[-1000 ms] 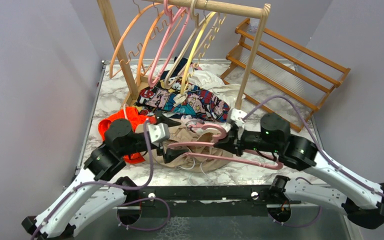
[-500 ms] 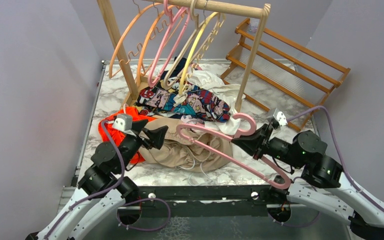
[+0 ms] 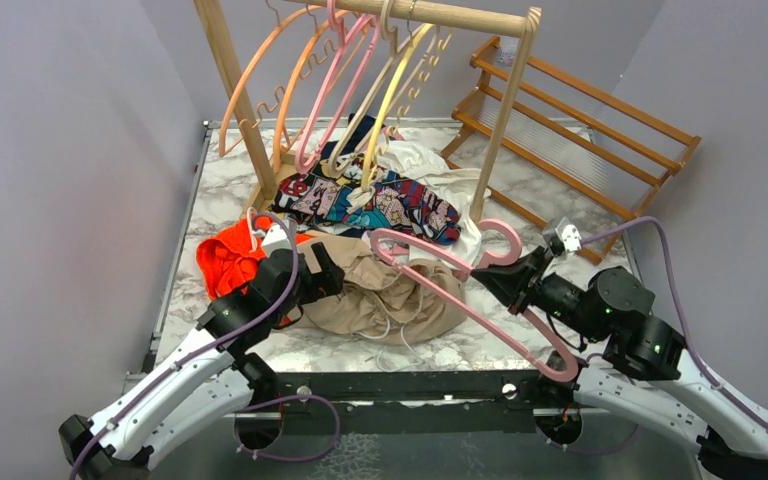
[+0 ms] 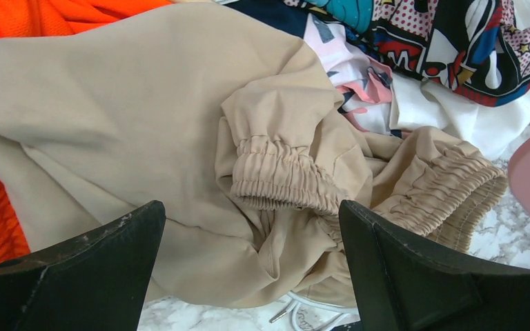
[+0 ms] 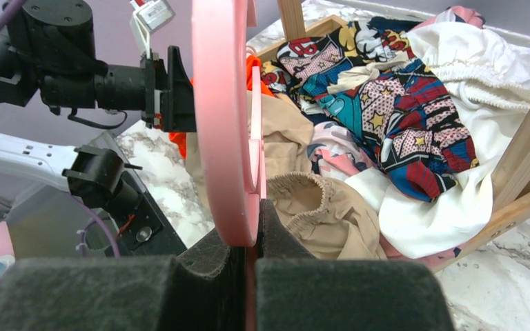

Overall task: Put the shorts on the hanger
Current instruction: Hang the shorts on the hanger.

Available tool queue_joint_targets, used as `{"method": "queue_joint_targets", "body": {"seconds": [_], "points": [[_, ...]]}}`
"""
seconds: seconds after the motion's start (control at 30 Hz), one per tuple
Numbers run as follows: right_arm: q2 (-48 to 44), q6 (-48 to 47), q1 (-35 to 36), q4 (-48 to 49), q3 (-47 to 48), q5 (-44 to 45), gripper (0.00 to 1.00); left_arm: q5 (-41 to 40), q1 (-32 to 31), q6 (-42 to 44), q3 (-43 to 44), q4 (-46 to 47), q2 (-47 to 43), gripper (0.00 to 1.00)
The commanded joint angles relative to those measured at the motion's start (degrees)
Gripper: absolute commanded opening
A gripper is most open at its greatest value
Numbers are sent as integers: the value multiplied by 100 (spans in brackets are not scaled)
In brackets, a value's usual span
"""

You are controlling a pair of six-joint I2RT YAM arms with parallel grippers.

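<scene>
Left arm has swung down and to the left over the last second, so the left gripper [image 3: 322, 271] now sits low at the near-left edge of the shorts [image 3: 390, 295] instead of hanging up above them. Its jaws are spread as wide as they go and there's nothing in them. From the left wrist cam the left gripper [image 4: 250, 210] has the shorts [image 4: 145, 103] straight ahead and just below it, with a bunched bit of the gathered elastic waistband sitting between the two fingers [image 4: 90, 265]. Can't honestly tell if the fingertips are touching fabric yet or just hovering over it. The orange garment [image 3: 225, 255] is off to that gripper's left, right beside it.

The right gripper [image 3: 490, 278] is clamped tight on the pink hanger [image 3: 425, 254], gripping it just under the hook. It's been lifted a little higher above the pile, where it was already held up a second ago. One arm of the hanger reaches out ahead of the gripper over the far side of the shorts, and the other slants back down past the wrist. In the right wrist view the hanger [image 5: 224, 103] stands edge-on, rising straight out of the closed right gripper [image 5: 250, 231], with the shorts [image 5: 317, 207] just beyond it and the comic-print cloth [image 5: 379, 89] further out to the right.
</scene>
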Motion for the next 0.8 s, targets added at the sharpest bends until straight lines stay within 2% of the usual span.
{"method": "queue_joint_targets", "body": {"seconds": [0.0, 0.17, 0.53, 0.77], "points": [[-26, -84, 24, 110, -126, 92, 1, -237, 12, -315, 251, -327, 15, 99], [18, -187, 23, 161, -173, 67, 1, -175, 11, -304, 297, -634, 315, 99], [101, -271, 26, 252, -227, 14, 1, -105, 14, -61, 426, -588, 941, 74], [93, -289, 24, 276, -192, -1, 1, -162, 12, 379, 479, -69, 1321, 59]]}}
